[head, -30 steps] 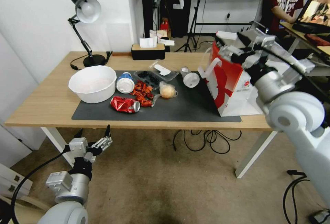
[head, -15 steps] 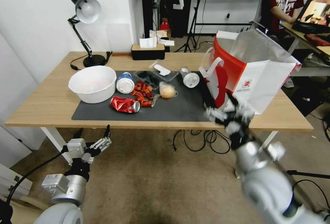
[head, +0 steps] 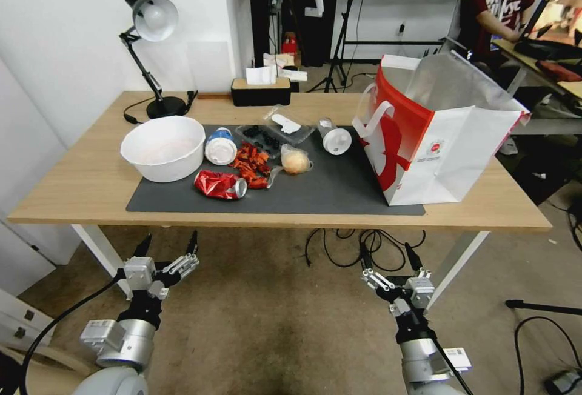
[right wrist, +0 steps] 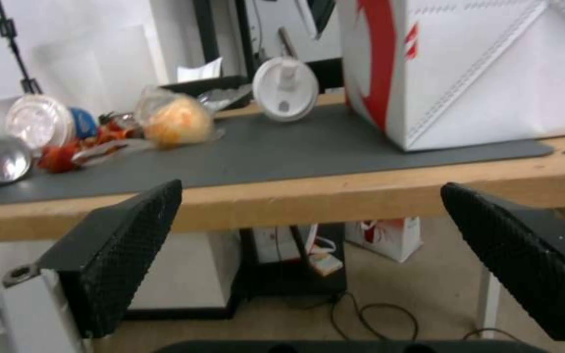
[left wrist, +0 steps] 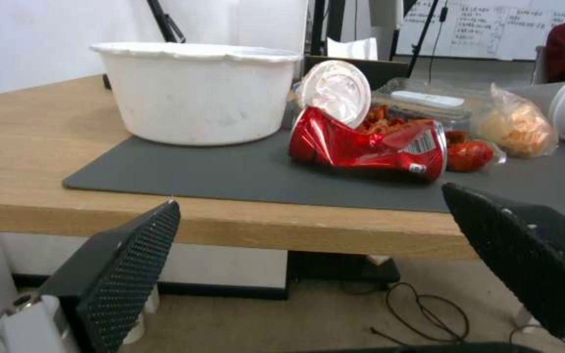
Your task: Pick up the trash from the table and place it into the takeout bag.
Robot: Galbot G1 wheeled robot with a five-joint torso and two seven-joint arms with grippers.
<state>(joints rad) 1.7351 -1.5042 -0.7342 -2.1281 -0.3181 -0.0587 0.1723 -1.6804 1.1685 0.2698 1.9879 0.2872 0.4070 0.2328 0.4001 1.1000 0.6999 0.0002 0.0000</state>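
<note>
Takeout bag (head: 424, 140) red-white, foil-lined, upright on table (head: 73, 189); left claw (head: 168, 247), right claw (head: 388, 257) wide, empty.

Taking the dark grey mat (head: 315, 192) as landmark: its near strip, in front of the crushed red can (head: 220, 184), lies bare, and a white-lidded cup lies between the bagged bun (head: 295, 161) and the takeout bag (head: 436, 134). The bag walls off the mat's right end. The white bowl (head: 163, 148) blocks its left end, with bare surface (head: 73, 183) beyond it. Across the mat's middle the blue cup (head: 220, 146), red crayfish shells (head: 251, 165) and clear tray (head: 276, 130) crowd close together. Behind the mat stand the black tissue box (head: 261, 91) and the desk lamp (head: 151, 49). Both claws, left (head: 168, 243) and right (head: 388, 257), hang spread wide below the surface's front edge, over open floor.
</note>
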